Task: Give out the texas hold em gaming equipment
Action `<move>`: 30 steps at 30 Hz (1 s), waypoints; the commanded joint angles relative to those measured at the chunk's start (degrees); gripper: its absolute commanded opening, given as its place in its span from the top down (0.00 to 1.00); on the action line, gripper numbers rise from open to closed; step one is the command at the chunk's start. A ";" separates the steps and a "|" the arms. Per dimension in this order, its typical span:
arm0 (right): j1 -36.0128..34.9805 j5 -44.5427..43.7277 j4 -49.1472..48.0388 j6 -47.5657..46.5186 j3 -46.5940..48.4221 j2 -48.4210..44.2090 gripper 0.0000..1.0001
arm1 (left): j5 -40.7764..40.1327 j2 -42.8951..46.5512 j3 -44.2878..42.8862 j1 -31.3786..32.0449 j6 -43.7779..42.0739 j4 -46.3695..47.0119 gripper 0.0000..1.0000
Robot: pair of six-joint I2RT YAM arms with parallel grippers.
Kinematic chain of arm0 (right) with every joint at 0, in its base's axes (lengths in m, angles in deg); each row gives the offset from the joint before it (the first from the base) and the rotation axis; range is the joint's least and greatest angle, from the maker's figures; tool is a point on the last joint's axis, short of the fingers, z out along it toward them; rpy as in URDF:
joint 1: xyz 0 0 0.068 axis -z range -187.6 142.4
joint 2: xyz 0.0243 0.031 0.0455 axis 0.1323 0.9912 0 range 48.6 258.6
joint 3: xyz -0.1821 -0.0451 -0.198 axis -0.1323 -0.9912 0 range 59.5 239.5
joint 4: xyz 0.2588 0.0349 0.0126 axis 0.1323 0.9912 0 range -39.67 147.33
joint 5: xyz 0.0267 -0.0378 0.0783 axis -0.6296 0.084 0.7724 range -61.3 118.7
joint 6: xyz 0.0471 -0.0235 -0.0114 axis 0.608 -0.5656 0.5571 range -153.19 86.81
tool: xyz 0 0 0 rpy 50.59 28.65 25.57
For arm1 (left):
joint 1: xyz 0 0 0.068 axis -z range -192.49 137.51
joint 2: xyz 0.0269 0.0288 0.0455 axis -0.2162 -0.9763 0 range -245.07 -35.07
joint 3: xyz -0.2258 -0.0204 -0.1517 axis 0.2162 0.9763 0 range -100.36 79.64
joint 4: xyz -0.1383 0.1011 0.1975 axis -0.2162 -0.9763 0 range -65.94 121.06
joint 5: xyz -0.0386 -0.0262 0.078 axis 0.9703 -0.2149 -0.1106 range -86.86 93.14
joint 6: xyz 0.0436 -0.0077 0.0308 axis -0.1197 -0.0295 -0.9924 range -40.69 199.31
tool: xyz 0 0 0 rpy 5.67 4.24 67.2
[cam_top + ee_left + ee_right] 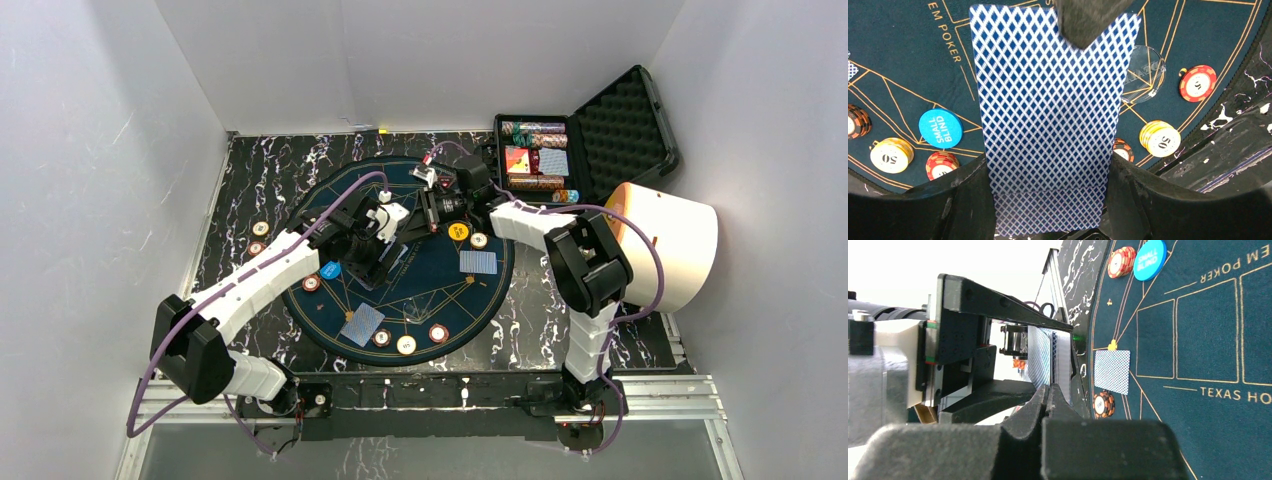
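**Top view.** The left arm runs from the lower left up to the middle of the round poker mat (430,290), which lies on the marbled surface (520,330). The right arm rises at the right, bends at the elbow and reaches left across the mat's upper part. The left claw (372,255) and the right claw (408,228) meet over the mat's centre with the deck (393,262) between them; which way the deck points is too small to tell here. Two single cards (362,325) lie face down, one at the lower left of the mat and one at the right. The blue disc (330,269) is at the mat's left and the yellow disc (458,231) at its upper right.

**Left wrist.** The left claw's two dark fingers (963,200) grasp the deck by its long edges at the bottom of the frame. The top card (1048,100), blue diamond back facing the camera, has its long axis running from bottom to top and stands out past the deck below it. One tip of the right claw overlaps the card's upper edge at top centre. Beneath, on the mat, poker chips (1160,137) lie on both sides.

**Right wrist.** The right claw (1048,392) is clenched, its fingertips together on the near edge of the top card. The deck is seen edge-on, running upward from there inside the left claw's frame.
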 commanded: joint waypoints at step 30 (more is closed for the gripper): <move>15.36 -51.06 15.91 0.19 -25.79 -27.14 1.00 | -3.30 -0.30 -1.52 -0.32 4.47 0.89 1.00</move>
